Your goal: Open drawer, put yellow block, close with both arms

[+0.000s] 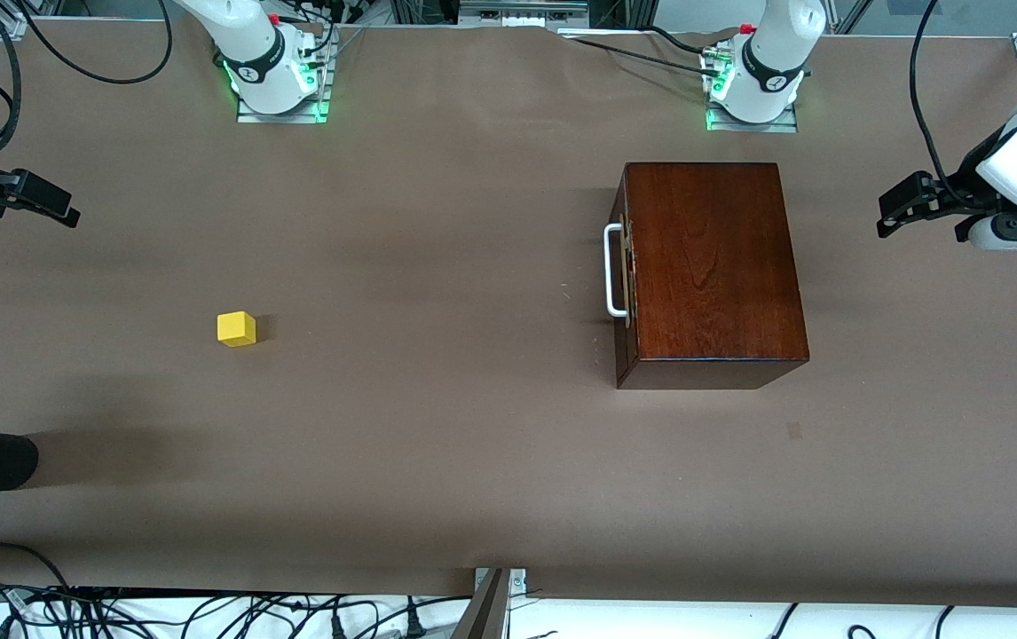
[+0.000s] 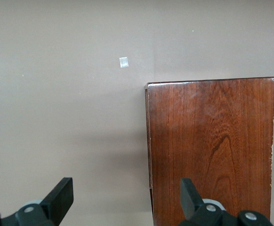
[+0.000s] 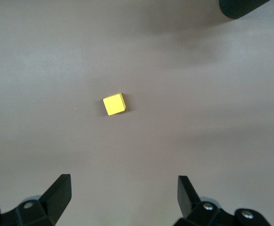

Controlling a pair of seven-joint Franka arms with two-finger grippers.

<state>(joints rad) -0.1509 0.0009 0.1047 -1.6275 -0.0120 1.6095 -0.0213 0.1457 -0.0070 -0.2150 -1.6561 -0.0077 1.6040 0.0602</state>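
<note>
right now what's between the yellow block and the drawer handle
Nothing: in the front view only bare brown table lies between the yellow block and the drawer's handle.

My table [image 1: 437,426] cover looks like matt brown paper, smooth. Box [image 1: 711,257] is dark reddish wood, glossy varnish, grain plain to see. Its handle [image 1: 612,271] is smooth and white. Yellow block [image 1: 236,328] has a flat matt finish. My left gripper [image 2: 126,197] and right gripper [image 3: 124,195] fingers: matt black plastic.
</note>
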